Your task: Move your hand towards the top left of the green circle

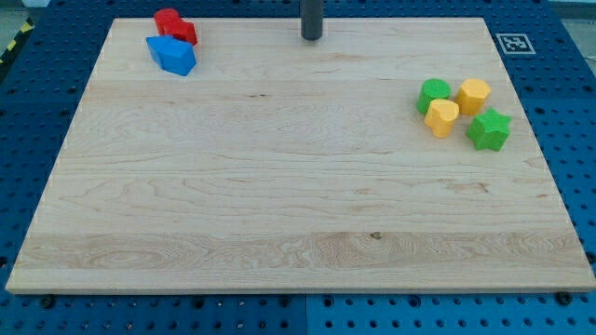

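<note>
The green circle (433, 95) lies at the view's right, at the left end of a tight cluster with a yellow heart-shaped block (441, 118), a yellow hexagon (474, 95) and a green star (489, 129). My tip (311, 37) rests on the board near the view's top centre, well to the left of and above the green circle, touching no block.
Two red blocks (174, 26) and two blue blocks (171, 54) sit bunched at the view's top left. A printed marker tag (511, 43) is at the board's top right corner. The wooden board (298, 214) lies on a blue perforated table.
</note>
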You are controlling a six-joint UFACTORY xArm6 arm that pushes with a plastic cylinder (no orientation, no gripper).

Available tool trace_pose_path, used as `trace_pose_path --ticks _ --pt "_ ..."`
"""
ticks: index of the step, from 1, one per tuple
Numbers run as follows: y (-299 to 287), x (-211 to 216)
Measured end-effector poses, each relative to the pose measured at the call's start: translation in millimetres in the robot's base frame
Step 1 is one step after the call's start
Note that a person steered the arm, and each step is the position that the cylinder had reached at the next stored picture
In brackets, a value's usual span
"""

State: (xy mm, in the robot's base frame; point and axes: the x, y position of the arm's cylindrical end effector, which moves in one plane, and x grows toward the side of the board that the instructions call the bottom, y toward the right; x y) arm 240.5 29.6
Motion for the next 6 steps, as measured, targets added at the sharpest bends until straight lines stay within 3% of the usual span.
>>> trace_pose_path --ticks 2,3,4,6 --pt "98.1 64.5" --pt "111.3 82.0" --pt "111.7 81.9" --pt "182.3 72.7"
